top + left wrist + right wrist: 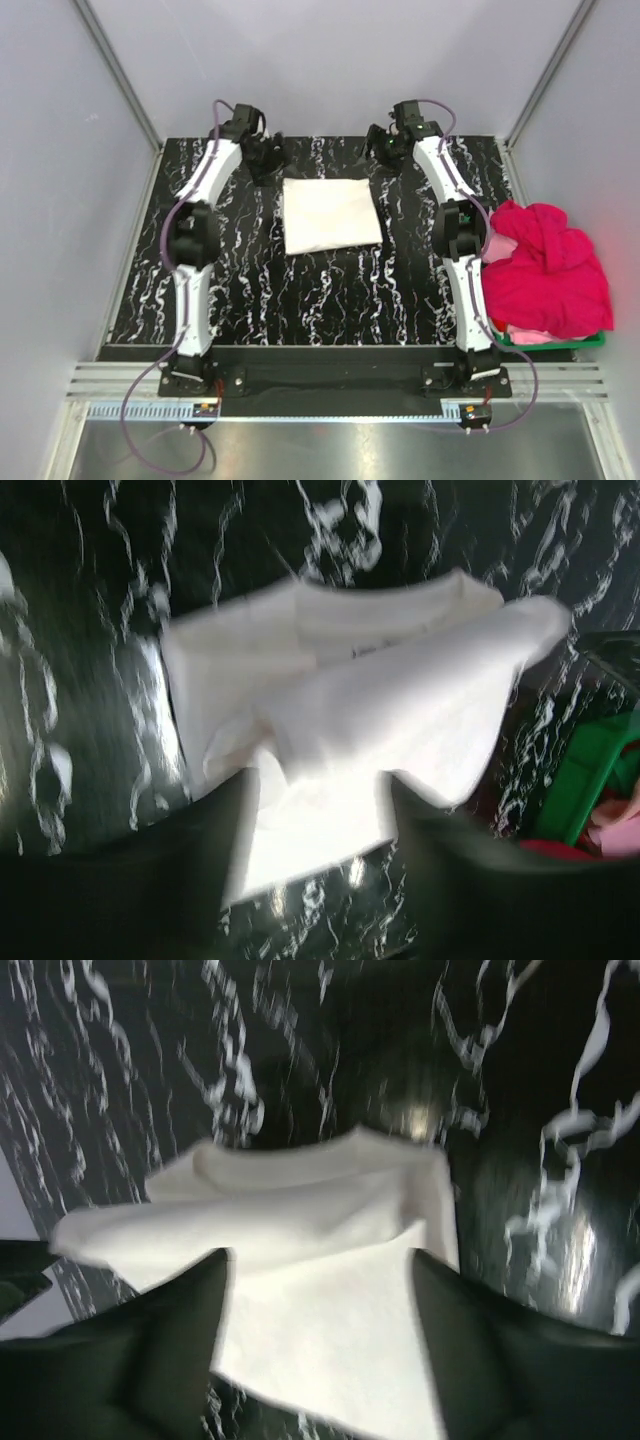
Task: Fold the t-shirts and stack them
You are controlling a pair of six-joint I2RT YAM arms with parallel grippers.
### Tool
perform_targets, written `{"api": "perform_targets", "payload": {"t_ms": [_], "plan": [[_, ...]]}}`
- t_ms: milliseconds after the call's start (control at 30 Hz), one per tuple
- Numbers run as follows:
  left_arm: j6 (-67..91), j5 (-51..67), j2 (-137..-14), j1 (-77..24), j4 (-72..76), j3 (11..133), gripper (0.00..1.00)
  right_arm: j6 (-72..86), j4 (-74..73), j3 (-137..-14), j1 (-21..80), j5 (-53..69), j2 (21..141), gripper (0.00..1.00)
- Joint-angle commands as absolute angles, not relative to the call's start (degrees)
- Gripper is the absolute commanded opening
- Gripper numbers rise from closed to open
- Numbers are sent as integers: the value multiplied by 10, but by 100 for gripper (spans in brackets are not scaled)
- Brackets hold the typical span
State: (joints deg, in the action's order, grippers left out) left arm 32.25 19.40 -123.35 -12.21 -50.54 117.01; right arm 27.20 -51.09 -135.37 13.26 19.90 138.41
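1. The left gripper (320, 800) is holding its fingers (130, 880) wide apart and gripping nothing. The white t-shirt (340, 710) is lying folded on the black marbled table (80, 630), showing in the gap between those fingers and spreading out beyond their tips.
2. The right gripper (318, 1270) is also spreading its fingers (520, 1360) wide, with nothing pinched. The same shirt is filling the gap between them and reaching past both tips; one fold is lifting slightly along its far side.
3. From above, both grippers are sitting at the shirt's far edge, the left one just off its far left corner and the right one just off its far right corner. Whether either fingertip is touching the cloth cannot be told.
4. The green basket (590, 341) is standing well apart from both pairs of fingers, beside the right arm. A heap of magenta-pink t-shirts (545, 265) is lying in it, spilling over the rim and hiding all but a green strip.
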Motion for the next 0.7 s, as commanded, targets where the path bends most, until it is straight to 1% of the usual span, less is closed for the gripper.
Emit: {"api": "perform_targets", "payload": {"t_ms": [0,33,67,100,133,167,200,233,300,333,467,500,533,567,667], "plan": [[329,266,-1393,-73,-577,1340,91,291,-571,-1578,106,232,1555,90],[334,279,-1430,-69,-574,1359,99,296,-570,-1641,100,245,1573,99],[339,279,-1435,-64,-576,1369,99,301,-555,-1635,91,264,1578,100],[342,273,-1431,-57,-566,1349,99,308,-537,-1607,88,284,1550,100],[345,269,-1400,-55,-549,1320,99,304,-483,-1506,86,287,1522,100],[345,263,-1377,-54,-531,1290,99,299,-450,-1444,86,286,1489,100],[345,246,-1352,-53,-492,1258,99,291,-420,-1386,85,276,1423,100],[344,237,-1310,-53,-476,1197,99,287,-371,-1294,85,272,1396,100],[343,223,-1281,-53,-448,1156,99,278,-344,-1231,85,272,1342,100],[343,221,-1261,-53,-441,1140,99,276,-331,-1192,84,274,1330,100],[344,234,-1220,-59,-383,1038,99,283,-321,-1108,86,297,1290,100],[341,233,-1216,-65,-369,1029,99,288,-311,-1082,87,300,1266,100],[333,231,-1216,-68,-368,1023,99,292,-279,-1023,87,301,1250,99],[330,228,-1217,-72,-369,1020,99,294,-264,-994,89,301,1234,100],[320,211,-1230,-89,-374,1012,95,284,-258,-918,87,286,1181,100]]}}
